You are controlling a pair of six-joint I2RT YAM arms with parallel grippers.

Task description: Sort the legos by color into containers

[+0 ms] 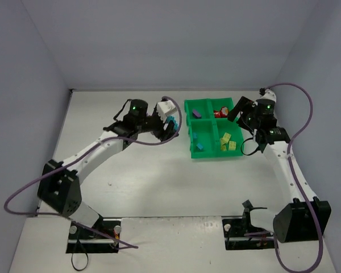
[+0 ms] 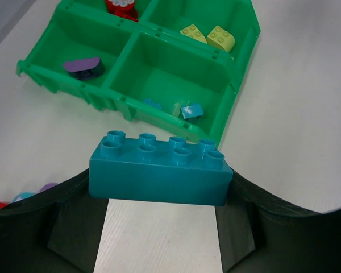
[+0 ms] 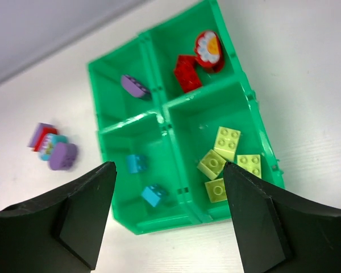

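My left gripper (image 1: pixel 168 121) (image 2: pixel 159 186) is shut on a large teal brick (image 2: pixel 159 170) (image 1: pixel 171 124), held just left of the green tray (image 1: pixel 216 157) (image 2: pixel 226 116). My right gripper (image 1: pixel 237 109) (image 3: pixel 167 170) is open and empty above the tray (image 3: pixel 159 223). The tray's compartments hold a purple piece (image 3: pixel 133 86), red pieces (image 3: pixel 187 73), several yellow-green bricks (image 3: pixel 227 142) and two small blue bricks (image 3: pixel 137 163). A few loose legos (image 3: pixel 52 149), purple, red and teal, lie on the table left of the tray.
Grey walls close in the white table at the back and sides. The arm bases (image 1: pixel 62 190) and cables sit at the near edge.
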